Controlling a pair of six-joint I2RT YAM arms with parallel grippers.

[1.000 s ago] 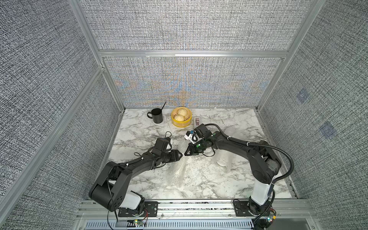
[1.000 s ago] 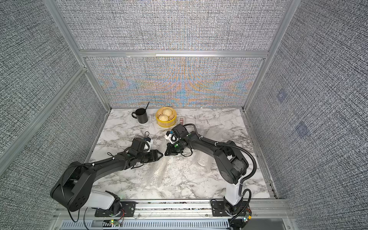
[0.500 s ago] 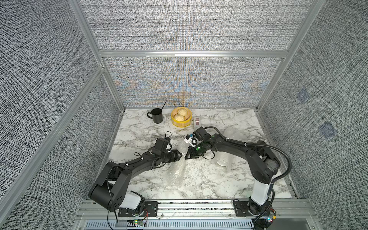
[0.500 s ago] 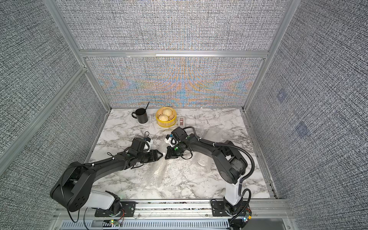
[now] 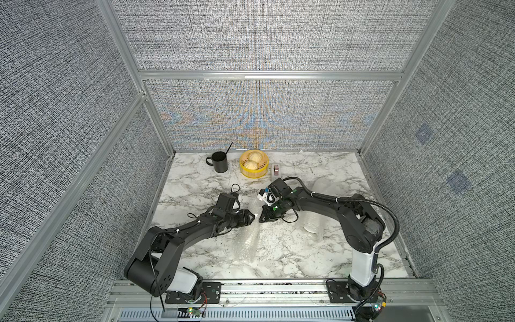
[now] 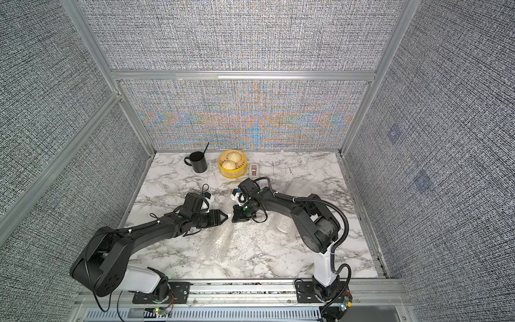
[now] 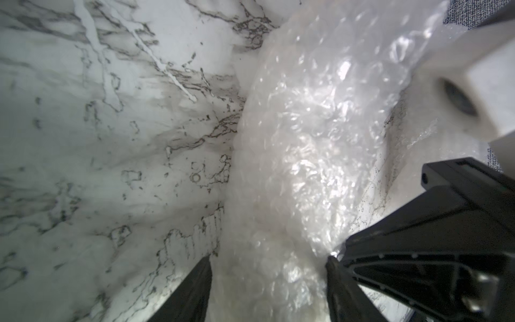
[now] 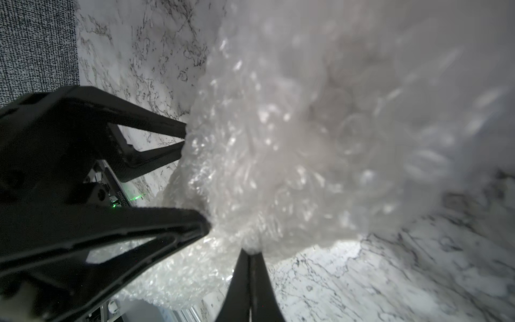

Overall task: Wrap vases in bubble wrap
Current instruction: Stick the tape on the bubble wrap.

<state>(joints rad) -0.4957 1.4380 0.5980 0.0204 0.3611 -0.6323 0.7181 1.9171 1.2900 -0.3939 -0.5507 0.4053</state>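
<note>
A: Largest first?
B: White marble-look tabletop [image 5: 320, 264] with grey veins. Carries everything else.
A: Then?
B: Clear, glossy bubble wrap [image 5: 248, 246] dotted with small bubbles. Lies crumpled at mid-table, nearer the front edge, and climbs into a bunched bundle between the two tools. Hides its contents — cannot tell of any vase inside.
A: And the tools?
B: Black left gripper [image 5: 251, 218], stretched in from the left side. Straddles the bundle with fingers [image 7: 195, 292] spread wide, tips pressed into its sides in the right wrist view. Black right gripper [image 8: 250, 255], facing it. Pinches a fold of the same wrap with fingers squeezed flat together.
A: Any vase in sight?
B: Only one white ceramic vase [image 5: 310, 229], half hidden below the black right arm [image 5: 320, 206]. Rests on the marble right of the bundle, seemingly under a second clear sheet [image 5: 319, 227] — ribs too faint to read.
A: Smaller stuff?
B: Round yellow steamer basket [image 5: 252, 175] with two pale buns [image 5: 252, 164], at the back of the table. Just left of it, matte black mug [image 5: 220, 166] holding a thin dark stick [image 5: 229, 147].
</note>
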